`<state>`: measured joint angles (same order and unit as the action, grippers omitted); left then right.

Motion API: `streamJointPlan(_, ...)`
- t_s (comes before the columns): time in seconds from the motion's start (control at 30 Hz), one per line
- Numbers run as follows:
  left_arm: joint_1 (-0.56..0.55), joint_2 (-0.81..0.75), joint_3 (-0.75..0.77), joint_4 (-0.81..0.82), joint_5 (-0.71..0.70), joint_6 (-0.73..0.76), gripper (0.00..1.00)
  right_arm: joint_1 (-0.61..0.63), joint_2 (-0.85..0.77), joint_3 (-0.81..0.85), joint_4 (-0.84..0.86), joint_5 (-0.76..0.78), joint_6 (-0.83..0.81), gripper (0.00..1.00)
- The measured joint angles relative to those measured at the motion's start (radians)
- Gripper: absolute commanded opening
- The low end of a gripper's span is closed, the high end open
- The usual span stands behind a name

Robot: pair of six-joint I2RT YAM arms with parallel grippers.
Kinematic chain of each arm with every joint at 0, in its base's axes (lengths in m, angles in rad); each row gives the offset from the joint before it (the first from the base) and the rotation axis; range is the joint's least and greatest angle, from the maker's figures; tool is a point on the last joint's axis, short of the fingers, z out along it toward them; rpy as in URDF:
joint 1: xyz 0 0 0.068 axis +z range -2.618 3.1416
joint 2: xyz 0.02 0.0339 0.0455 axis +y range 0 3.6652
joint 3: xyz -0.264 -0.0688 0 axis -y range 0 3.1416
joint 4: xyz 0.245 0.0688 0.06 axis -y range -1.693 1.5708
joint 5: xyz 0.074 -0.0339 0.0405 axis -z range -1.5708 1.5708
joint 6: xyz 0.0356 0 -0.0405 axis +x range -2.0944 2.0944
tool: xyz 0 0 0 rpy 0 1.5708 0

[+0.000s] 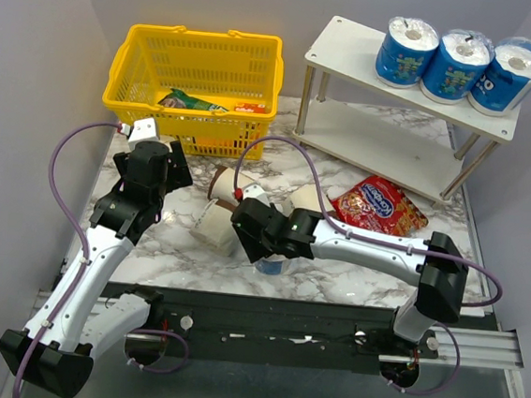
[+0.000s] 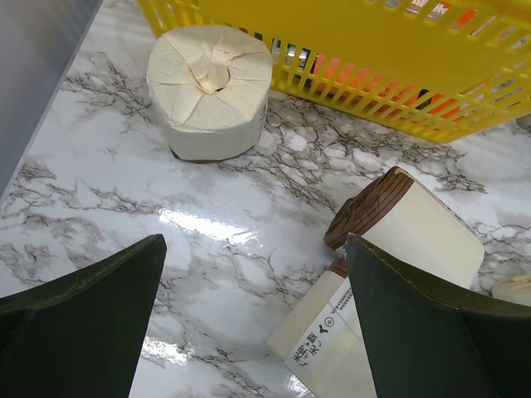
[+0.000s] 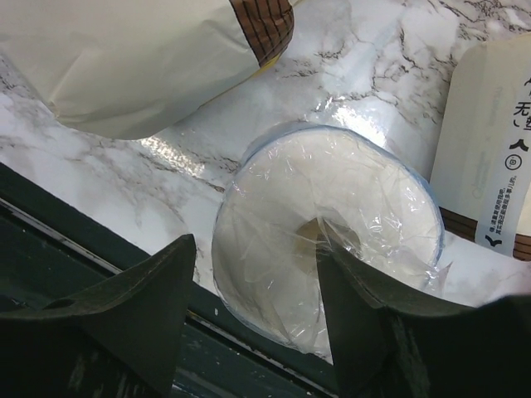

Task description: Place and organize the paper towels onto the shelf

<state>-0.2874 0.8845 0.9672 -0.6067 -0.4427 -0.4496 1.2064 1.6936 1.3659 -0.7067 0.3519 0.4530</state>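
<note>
- My right fingers point(image 3: 133, 307) are spread wide, one just outside a plastic-wrapped roll point(image 3: 323, 232) and the other over its core. The roll stands on end at the near edge of the worktop point(image 3: 348, 58). From the wrist view I can't tell whether either finger touches the wrap.
- My left fingers point(image 2: 83, 323) are wide apart too and hold nothing. Only bare marble shows between them.
- Just beyond the left fingers, off to their right, two cream rolls lie on their sides against each other. One is a banded roll point(image 2: 406, 220) with its brown band at the left end. The other is a labelled roll point(image 2: 328, 340) with small print on its paper.
- Further ahead on the left, an upright cream roll point(image 2: 210, 87) stands just beside the wall of the yellow basket point(image 2: 373, 58).
- In the overhead view the right arm point(image 1: 364, 246) lies low across the middle of the worktop, reaching to the left.
- What looks like another cream roll point(image 1: 301, 199) is partly hidden behind that arm.
- The red snack bag point(image 1: 378, 205) lies flat just beyond the arm, in front of the shelf.
- The shelf point(image 1: 355, 52) stands at the far right corner, next to the basket.
- On its top tier three blue-wrapped rolls stand on end in a row, side by side towards the right end: the left roll point(image 1: 407, 51), the middle roll point(image 1: 457, 65) and the right roll point(image 1: 506, 76).
- A green packet point(image 1: 190, 101) lies in the basket.
</note>
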Motion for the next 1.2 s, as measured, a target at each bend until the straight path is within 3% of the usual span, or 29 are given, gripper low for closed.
streamJointPlan(0.33,0.000,0.000,0.000,0.000,0.000,0.000,0.99,0.000,0.041,-0.003,0.003,-0.009,0.005,0.60)
streamJointPlan(0.4,0.000,0.000,0.000,0.000,0.000,0.000,0.99,0.000,0.053,-0.003,0.002,-0.009,0.006,0.54)
streamJointPlan(0.43,0.000,0.000,0.000,0.000,0.000,0.000,0.99,0.000,0.058,-0.002,0.002,-0.008,0.007,0.42)
streamJointPlan(0.53,0.000,0.000,0.000,0.000,0.000,0.000,0.99,0.000,0.065,0.006,-0.005,-0.005,0.011,0.28)
streamJointPlan(0.7,0.000,0.000,0.000,0.000,0.000,0.000,0.99,0.001,0.062,0.055,-0.066,0.012,-0.040,0.27)
streamJointPlan(0.97,0.000,0.000,-0.003,0.014,0.017,-0.007,0.99,0.002,-0.065,0.349,-0.257,0.031,-0.376,0.28)
streamJointPlan(1.2,0.000,-0.004,-0.008,0.024,0.037,-0.008,0.99,-0.121,-0.172,0.675,-0.241,0.033,-0.787,0.32)
